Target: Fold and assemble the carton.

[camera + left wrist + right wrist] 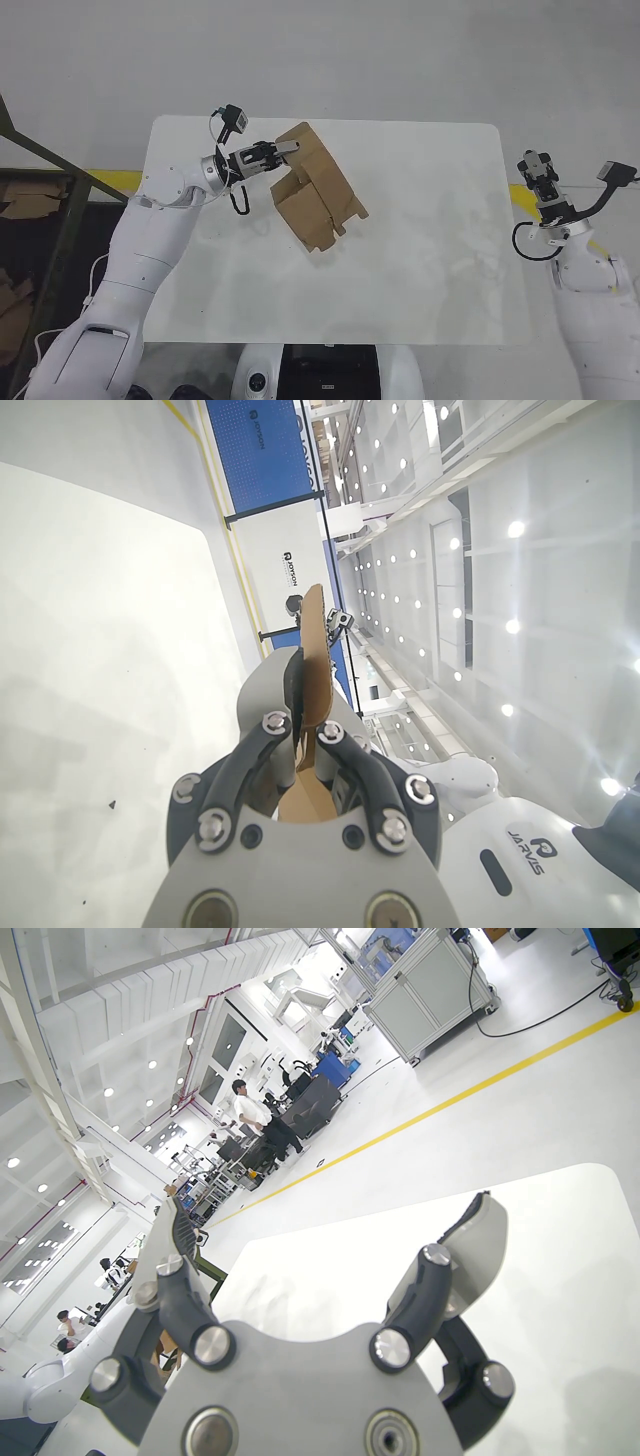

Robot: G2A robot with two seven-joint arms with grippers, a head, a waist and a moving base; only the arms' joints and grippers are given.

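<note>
Left gripper [309, 687] | pinching carton [315, 190] edge | right gripper [327, 1205] well apart

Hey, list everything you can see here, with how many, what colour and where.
carton: one, brown, partly folded, on the table's left half.
table: one, white.
cardboard pieces: several, brown, on the floor left of the table.
floor line: one, yellow, either side of the table.
left gripper: one, grey-black, shut on a carton flap.
right gripper: one, grey-black, open, off the table's right edge.
</note>
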